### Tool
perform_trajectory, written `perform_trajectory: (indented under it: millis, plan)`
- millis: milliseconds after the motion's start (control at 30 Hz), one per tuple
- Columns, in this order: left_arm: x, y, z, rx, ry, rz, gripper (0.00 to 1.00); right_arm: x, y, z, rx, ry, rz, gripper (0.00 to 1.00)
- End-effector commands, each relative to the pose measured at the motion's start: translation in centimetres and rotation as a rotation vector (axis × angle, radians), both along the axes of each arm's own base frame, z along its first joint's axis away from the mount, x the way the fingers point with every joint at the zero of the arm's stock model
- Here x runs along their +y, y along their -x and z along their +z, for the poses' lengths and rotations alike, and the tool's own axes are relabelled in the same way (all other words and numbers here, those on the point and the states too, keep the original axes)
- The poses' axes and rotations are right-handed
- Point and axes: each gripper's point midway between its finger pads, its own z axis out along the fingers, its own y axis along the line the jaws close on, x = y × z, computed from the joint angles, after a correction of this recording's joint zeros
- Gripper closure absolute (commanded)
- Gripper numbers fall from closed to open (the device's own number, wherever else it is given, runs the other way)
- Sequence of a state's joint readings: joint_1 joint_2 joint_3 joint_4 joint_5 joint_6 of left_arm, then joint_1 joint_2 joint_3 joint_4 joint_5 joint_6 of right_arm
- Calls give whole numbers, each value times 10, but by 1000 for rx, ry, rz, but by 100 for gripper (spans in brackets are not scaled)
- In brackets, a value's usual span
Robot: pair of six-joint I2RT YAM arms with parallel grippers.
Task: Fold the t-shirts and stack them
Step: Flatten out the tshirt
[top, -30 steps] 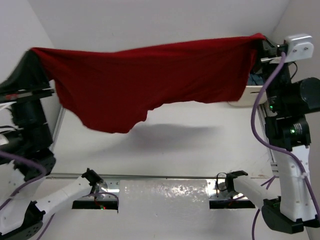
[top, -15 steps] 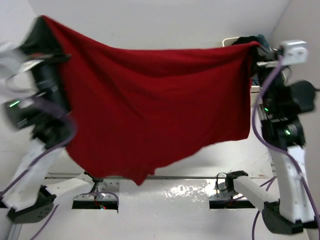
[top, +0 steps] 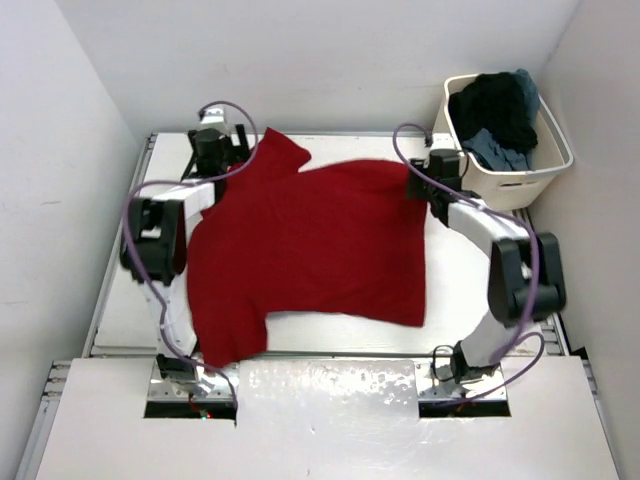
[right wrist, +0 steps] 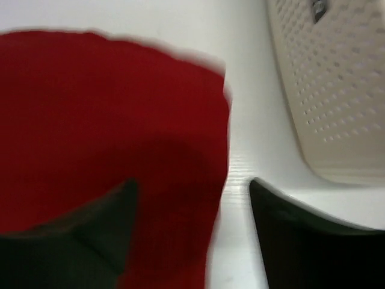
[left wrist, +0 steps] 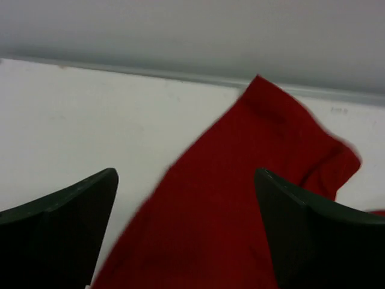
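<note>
- The overhead view shows the whole scene. A red t-shirt (top: pixel 310 250) lies spread flat on the white desk (top: pixel 330 150), with one sleeve pointing to the far left corner and its hem toward the right.
- Only the overhead view shows what is inside the cream tub (top: pixel 560 165) at the far right. It holds a bundled black shirt (top: pixel 490 105) and a blue-grey shirt (top: pixel 490 150) beside it.
- Overhead, the left gripper (top: pixel 212 148) sits at the far left sleeve of the red t-shirt. The right gripper (top: pixel 440 168) sits at the far right corner of the hem, between the shirt and the tub.
- The left wrist view adds close detail. The two dark fingers (left wrist: pixel 66 217) stand wide apart and hold nothing. The red sleeve lies flat on the desk between and beyond them, reaching toward the back wall.
- The right wrist view is blurred. Its fingers (right wrist: pixel 90 235) are also parted and empty, hanging above the shirt. The left finger is over red cloth and the right finger is over bare desk, with the shirt's edge running between them.
- This view alone shows the tub's perforated side wall, close on the right.
- A small dark mark near the top of that wall is too blurred to read.
</note>
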State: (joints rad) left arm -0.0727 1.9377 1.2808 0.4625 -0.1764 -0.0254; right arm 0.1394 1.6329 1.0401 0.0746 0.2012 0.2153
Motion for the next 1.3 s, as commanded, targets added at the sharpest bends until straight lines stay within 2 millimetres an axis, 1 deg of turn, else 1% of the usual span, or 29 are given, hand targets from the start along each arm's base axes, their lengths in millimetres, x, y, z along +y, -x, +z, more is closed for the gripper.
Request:
perform_trajectory:
  millis: [0,67,133,200,233,267,300,333,367,433,467,533,567,600,633,667,700,733,767,800,833,867,900,933,967,1000,1033,1133,1267]
  plan:
    - [-27,-37,47,-66,115,-79,0,10,-36,14,-96,-42,29,20]
    - [-29,-41,34,-19,130,-75,0,19,-40,8,-77,-52,78,11]
    - [-28,-38,33,-13,146,-62,0,25,-40,6,-74,-64,110,1]
    - [-25,-28,30,-5,165,-43,0,30,-34,2,-58,-79,134,1]
    - [-25,-22,18,23,172,-37,0,36,-32,-1,-46,-98,163,1]
    - [-27,-18,20,23,190,-38,0,37,-26,-9,-24,-105,166,1]
    - [-27,-14,14,42,200,-37,0,38,-23,-13,-14,-115,161,1]
    - [-28,-9,2,73,212,-33,0,49,-18,-15,-3,-149,201,1]
    - [-30,-7,-1,84,233,-31,0,53,-11,-23,21,-166,210,1]
    - [-33,-6,-14,115,243,-38,0,60,-5,-34,69,-201,209,1]
    - [-38,-8,-25,143,251,-50,0,66,-2,-39,91,-211,215,1]
    - [-48,-15,-32,171,252,-84,0,75,2,-48,128,-228,223,1]
    - [-56,-21,-38,198,236,-100,0,87,6,-56,155,-232,249,1]
    - [-62,-29,-30,190,224,-109,0,91,13,-64,194,-235,250,1]
    - [-65,-32,-32,195,214,-114,0,96,16,-69,216,-235,257,1]
    - [-68,-36,-45,220,203,-119,0,106,28,-83,268,-232,266,1]
    - [-71,-40,-45,221,200,-129,0,111,33,-89,291,-246,264,1]
    - [-78,-46,-39,207,203,-153,0,119,41,-96,314,-253,283,1]
    - [-82,-50,-52,225,207,-160,0,121,50,-110,358,-264,280,1]
    - [-85,-54,-54,218,210,-167,0,126,57,-116,384,-285,292,1]
    - [-94,-64,-43,182,227,-205,0,128,62,-123,407,-302,283,1]
    - [-97,-71,-66,209,230,-206,0,126,65,-129,426,-304,274,1]
    - [-101,-78,-71,214,232,-212,0,123,74,-138,475,-290,269,1]
    - [-110,-91,-82,233,236,-227,0,122,76,-140,488,-279,269,1]
    - [-114,-96,-91,245,237,-228,0,119,80,-143,517,-263,268,1]
    - [-117,-103,-93,244,241,-225,0,116,82,-145,531,-248,264,1]
    - [-120,-111,-108,272,249,-218,0,112,83,-146,533,-226,255,1]
    - [-124,-118,-121,282,269,-209,0,105,88,-150,559,-192,249,1]
    - [-119,-112,-139,318,302,-164,0,90,95,-155,609,-128,222,1]
